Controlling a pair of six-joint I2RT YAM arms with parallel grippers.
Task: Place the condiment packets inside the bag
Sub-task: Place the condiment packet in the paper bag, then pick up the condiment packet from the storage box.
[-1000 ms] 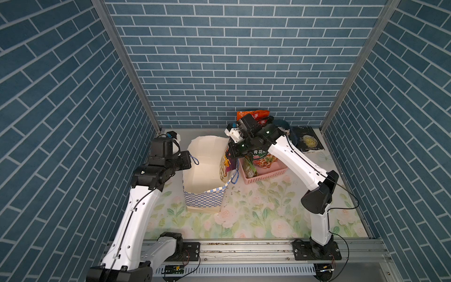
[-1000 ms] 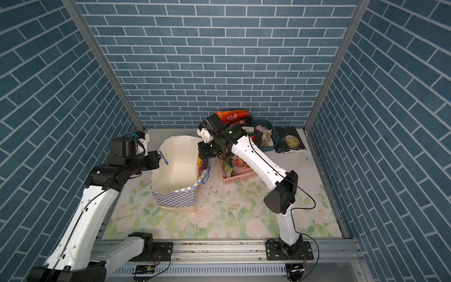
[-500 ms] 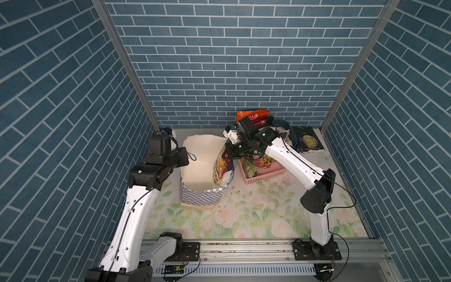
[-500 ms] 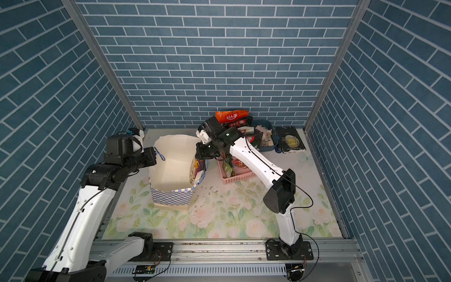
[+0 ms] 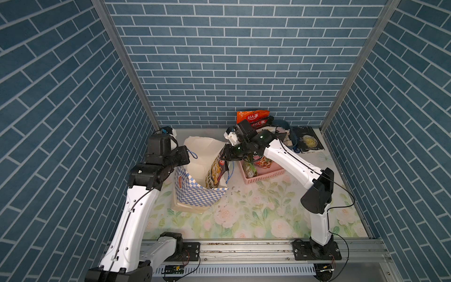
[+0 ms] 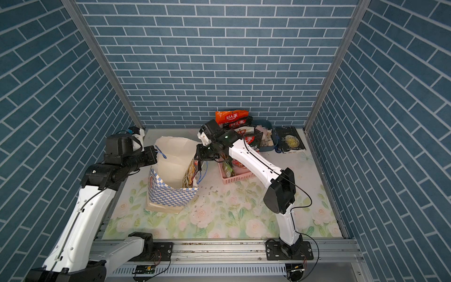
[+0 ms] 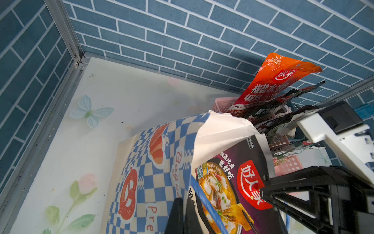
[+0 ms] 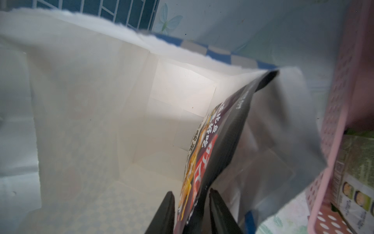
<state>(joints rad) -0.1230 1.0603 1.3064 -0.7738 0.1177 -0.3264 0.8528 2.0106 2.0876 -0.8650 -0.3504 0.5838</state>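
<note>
Blue brick-patterned walls [image 5: 219, 61] closed in three sides of the floral mat [image 5: 256, 214], which was speckled with dark crumbs [image 5: 234, 193] just in front of the bag [image 5: 200, 195]. The bag stood open and tilted on my left half of the mat. My left gripper [image 5: 184, 156] was at its rim beside one blue cord handle [image 5: 192, 154], fingers together and clamped on the paper edge. My right gripper [image 5: 228, 156] hung over the opposite rim. In the right wrist view its fingers [image 8: 169, 210] stood apart, and the top of the black packet [image 8: 222, 131] rose loose between them. That packet was already inside the bag, leaning against the wall nearest the pink basket [image 5: 266, 174], and the rest of the white interior was bare. The second cord handle [image 5: 229, 171] dangled in the narrow gap between bag and basket. The basket sat just beside the bag under my right forearm, crowded with upright packets, a green packet [image 5: 250, 168] at its near end and an orange-red packet [image 5: 252, 117] tallest at the back wall. To the right of the basket's far end sat the blue tub [image 6: 267, 124] of small pale items. The black book [image 5: 308, 140] lay flat in the far right corner, well apart from the bag.
</note>
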